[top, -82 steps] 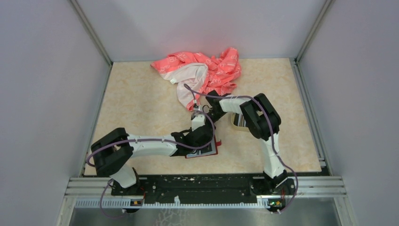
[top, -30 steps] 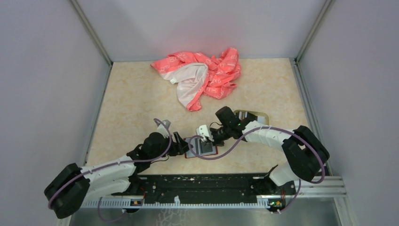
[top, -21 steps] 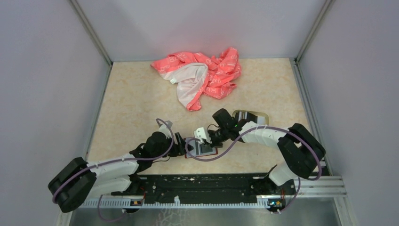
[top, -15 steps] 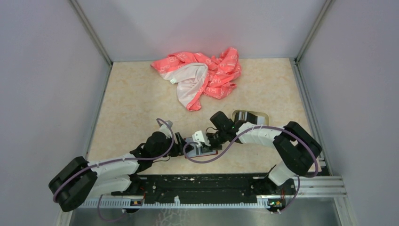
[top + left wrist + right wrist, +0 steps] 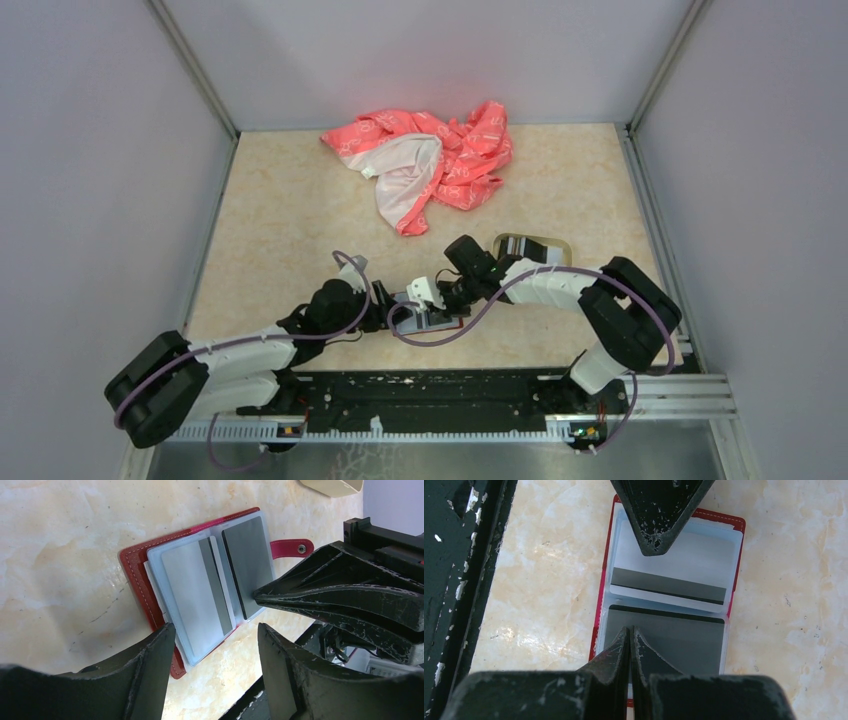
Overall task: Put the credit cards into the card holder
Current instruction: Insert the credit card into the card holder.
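The dark red card holder lies open on the table near the front edge, also visible under both grippers in the top view. Two credit cards sit in its pale pockets. One is grey with a dark stripe, the other is dark grey. My right gripper is shut with nothing in it, and its tip rests on the dark grey card. My left gripper stands open at the holder's other end, with one finger over the red corner.
A pink-and-white cloth lies bunched at the back of the table. The oval beige tray sits right of the holder, behind the right arm. The black base rail runs close along the holder's near side.
The right gripper has moved a little toward the front onto the holder's card. The left arm has drawn back to the left and front.
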Controlling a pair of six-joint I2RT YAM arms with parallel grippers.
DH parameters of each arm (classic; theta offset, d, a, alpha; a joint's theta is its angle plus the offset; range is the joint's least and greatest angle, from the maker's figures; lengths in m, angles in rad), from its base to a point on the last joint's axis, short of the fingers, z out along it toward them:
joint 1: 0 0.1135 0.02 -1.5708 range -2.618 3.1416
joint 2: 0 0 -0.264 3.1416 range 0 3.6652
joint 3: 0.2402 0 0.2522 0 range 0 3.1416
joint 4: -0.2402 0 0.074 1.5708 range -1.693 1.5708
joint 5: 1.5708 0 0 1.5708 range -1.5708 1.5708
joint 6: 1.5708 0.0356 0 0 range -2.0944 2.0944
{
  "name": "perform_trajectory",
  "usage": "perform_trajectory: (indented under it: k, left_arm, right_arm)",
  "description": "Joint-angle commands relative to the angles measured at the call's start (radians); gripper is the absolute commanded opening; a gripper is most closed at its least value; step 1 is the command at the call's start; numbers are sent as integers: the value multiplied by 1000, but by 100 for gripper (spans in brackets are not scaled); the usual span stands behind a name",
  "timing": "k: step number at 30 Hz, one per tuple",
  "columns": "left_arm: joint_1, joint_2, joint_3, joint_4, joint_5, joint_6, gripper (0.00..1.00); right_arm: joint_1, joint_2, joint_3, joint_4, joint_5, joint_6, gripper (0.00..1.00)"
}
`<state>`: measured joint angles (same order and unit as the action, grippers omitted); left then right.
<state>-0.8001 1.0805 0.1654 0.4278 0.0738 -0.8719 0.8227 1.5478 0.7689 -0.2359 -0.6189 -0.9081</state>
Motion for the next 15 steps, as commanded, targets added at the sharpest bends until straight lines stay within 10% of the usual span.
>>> perform_trajectory:
  k: [1,15]
  left_arm:
    - [7,13,12,24,-2,-4,68]
    - [7,76,16,111,69,-18,65]
  right_arm:
    - [18,15,38,-16,10,-20,0]
    - [20,17,48,-31,9,-22,0]
